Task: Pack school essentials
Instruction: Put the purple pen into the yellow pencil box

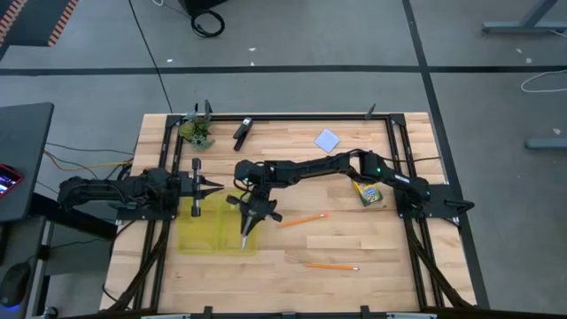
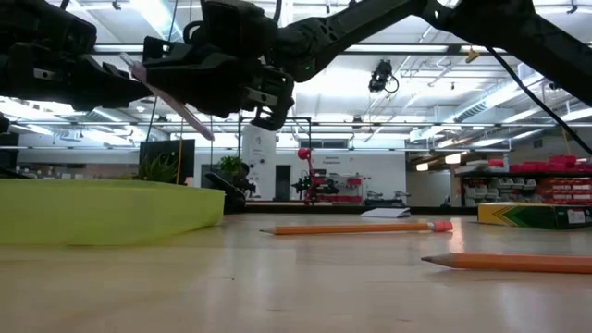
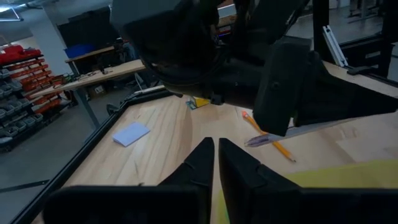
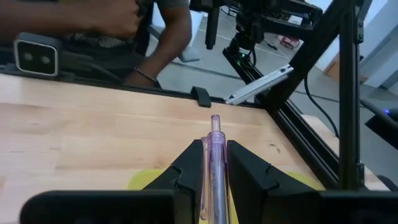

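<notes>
Left gripper [image 1: 215, 186] hangs over the far edge of the yellow-green pouch [image 1: 205, 232]; its fingers [image 3: 202, 163] are nearly touching w/ nothing between them. That arm comes in from the table's left side.

Next over, the right gripper [image 1: 246, 237] is above the pouch too, tip pointing down the table. It is shut tight on the purple pen [image 4: 214, 163]. The pen sits straight between the two dark fingers [image 4: 185, 168] & sticks out past the tips. In the low view the pen [image 2: 176, 104] tilts down, held up in the air above the pouch [image 2: 102, 211].

Up by the far rail, left part of the table: a green leafy clump [image 1: 197, 130] & a black oblong tool [image 1: 242, 133], a bit apart.

Mid table: an orange pencil [image 1: 304, 218] lies just beside the right gripper, not touching it. A 2nd orange pencil [image 1: 332, 266] lies nearer the front edge, well apart from the 1st.

Further right: the pale blue notepad [image 1: 327, 140] sits near the far rail. The crayon box [image 1: 368, 192] is by the right arm, partly under it.

Beyond the table, right wrist view, a person's arm [image 4: 166, 38] shows w/ a band on the wrist.

Wood table [image 1: 390, 248] holds it all.
</notes>
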